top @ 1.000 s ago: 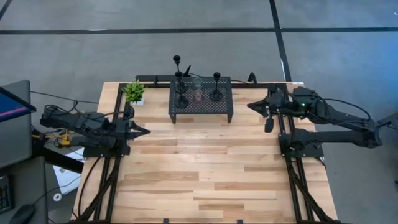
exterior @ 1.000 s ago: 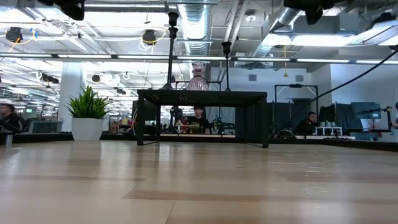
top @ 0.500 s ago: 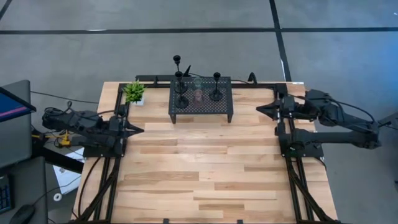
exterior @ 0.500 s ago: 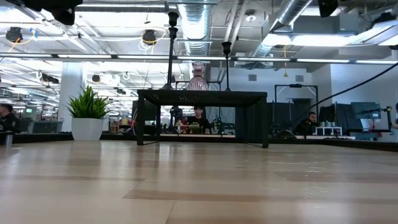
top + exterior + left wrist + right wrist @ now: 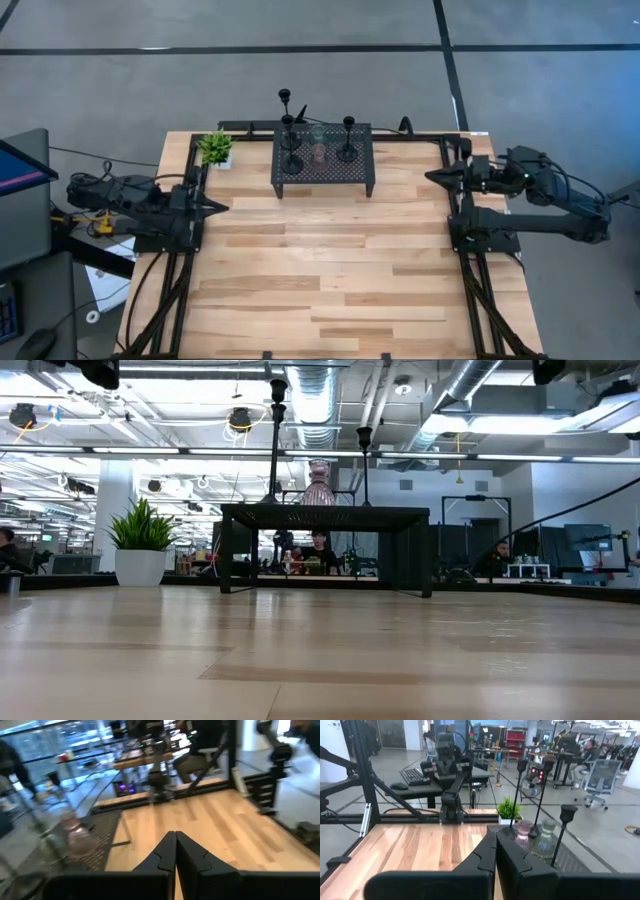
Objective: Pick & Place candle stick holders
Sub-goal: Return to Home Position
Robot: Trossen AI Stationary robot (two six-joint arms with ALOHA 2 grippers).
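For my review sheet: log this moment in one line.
holders: all five on black stand | left tool: shut, empty, left table edge | right tool: shut, empty, right table edge

High view straight down; low view table-level, facing room; wrist views forward; all share stand (image 5: pixel 360 168).

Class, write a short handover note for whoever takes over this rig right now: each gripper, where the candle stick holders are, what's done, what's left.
Left gripper: shut, empty, at the left edge of the table.
Right gripper: shut, empty, at the right edge.
Candle stick holders: all five stand on the black perforated stand, beside the potted plant.
Done: placing, it seems.
Left: probably only parking both arms.
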